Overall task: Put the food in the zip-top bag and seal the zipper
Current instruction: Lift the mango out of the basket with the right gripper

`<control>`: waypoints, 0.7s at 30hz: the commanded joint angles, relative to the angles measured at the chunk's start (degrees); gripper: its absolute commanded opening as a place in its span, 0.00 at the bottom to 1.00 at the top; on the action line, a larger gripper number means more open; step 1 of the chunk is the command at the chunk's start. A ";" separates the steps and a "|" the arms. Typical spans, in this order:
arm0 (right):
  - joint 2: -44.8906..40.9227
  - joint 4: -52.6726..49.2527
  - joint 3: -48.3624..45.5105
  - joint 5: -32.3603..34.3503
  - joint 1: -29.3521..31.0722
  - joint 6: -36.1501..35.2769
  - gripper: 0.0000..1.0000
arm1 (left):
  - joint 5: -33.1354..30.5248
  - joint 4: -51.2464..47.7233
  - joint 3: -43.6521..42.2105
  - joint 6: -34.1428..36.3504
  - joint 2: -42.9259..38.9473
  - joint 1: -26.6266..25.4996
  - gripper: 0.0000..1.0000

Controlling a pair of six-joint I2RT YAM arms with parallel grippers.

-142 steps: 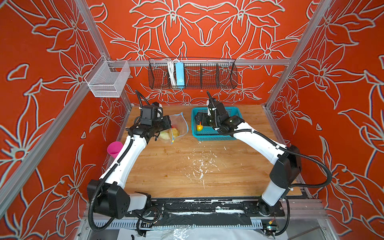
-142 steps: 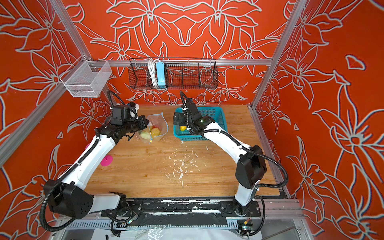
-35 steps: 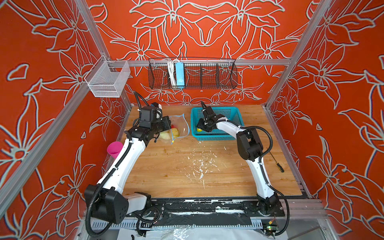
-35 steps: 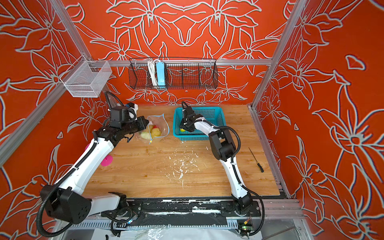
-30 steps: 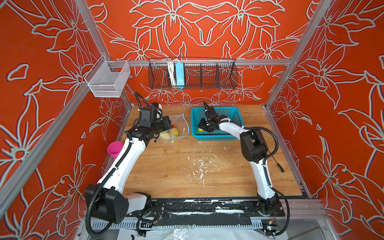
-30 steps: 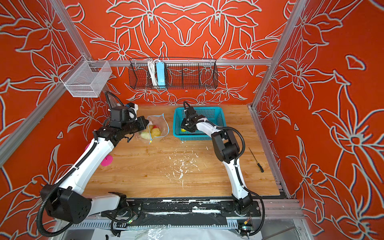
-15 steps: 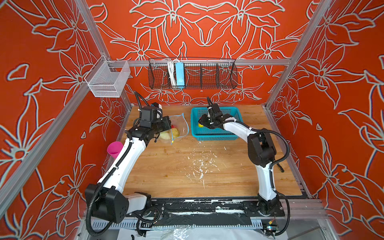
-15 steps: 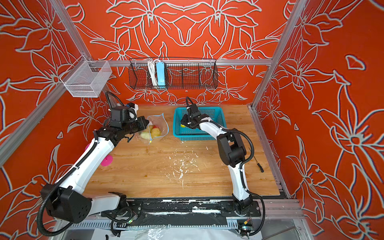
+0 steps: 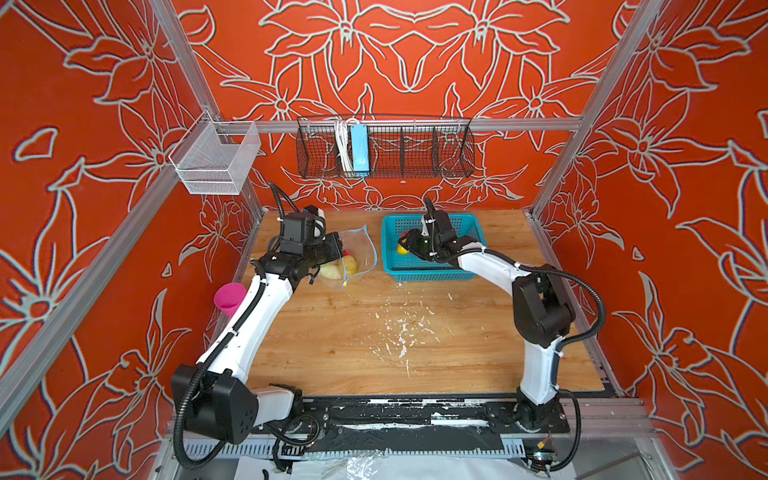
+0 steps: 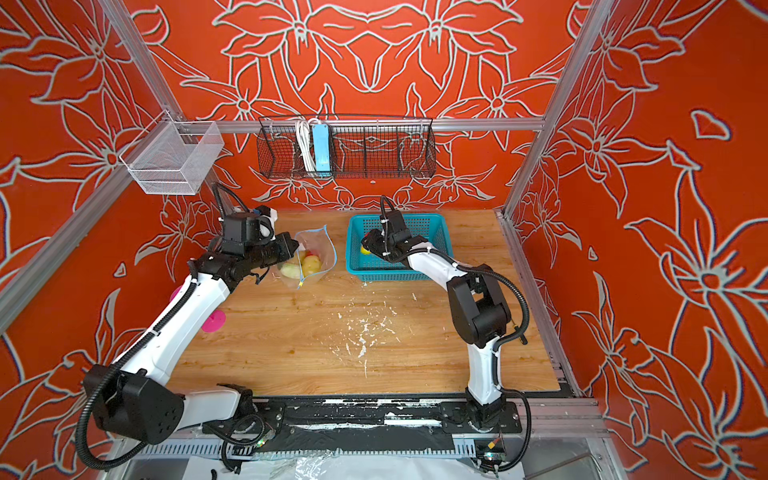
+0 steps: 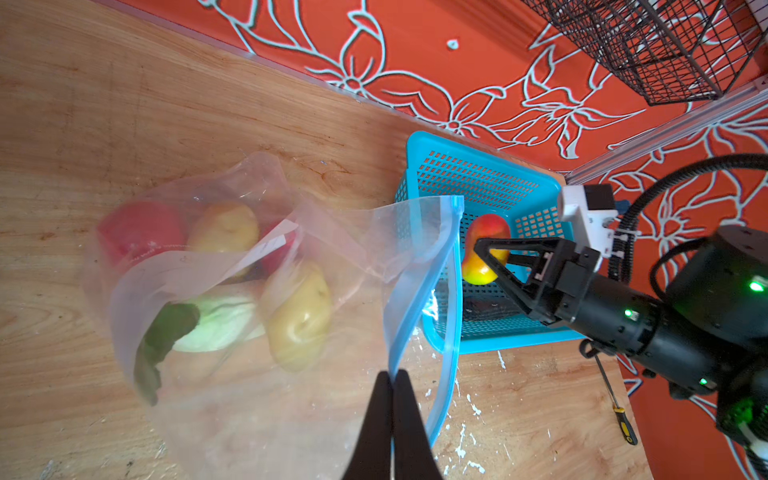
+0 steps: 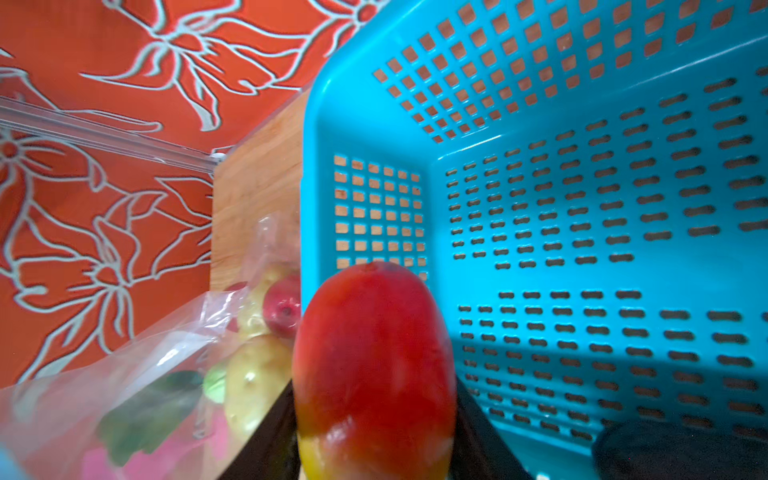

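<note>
Wooden tabletop enclosed by red walls with a white flower pattern. In both top views, the left gripper is pinched together on the mouth edge of a clear, crinkly plastic zip-top bag, which stands open just ahead of its fingertips. The right gripper reaches over a teal perforated plastic basket and is clamped on a red-yellow toy mango. Left wrist view: the left gripper's black fingers meet on the light-blue zipper strip. Beyond them the bag holds a red ball, two yellow-tan potato lumps, a white elongated vegetable and a green leafy piece. The mango hangs between the right gripper's fingers above the basket corner nearest the bag. Right wrist view: the mango fills the gap between the dark fingers, with the basket wall on one side of it and the filled bag on the other, outside the basket.
</note>
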 commanded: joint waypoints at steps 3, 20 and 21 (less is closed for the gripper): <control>-3.47 4.33 -2.70 -0.97 -0.03 3.30 0.37 | 0.06 0.62 0.00 -0.17 0.36 -0.34 0.00; -11.90 7.42 -8.71 1.09 4.24 3.73 0.37 | -0.67 0.27 0.19 0.15 0.27 -0.34 0.00; -12.41 7.34 -8.87 1.49 4.88 3.63 0.37 | -0.71 0.27 0.25 0.12 0.19 -0.34 0.00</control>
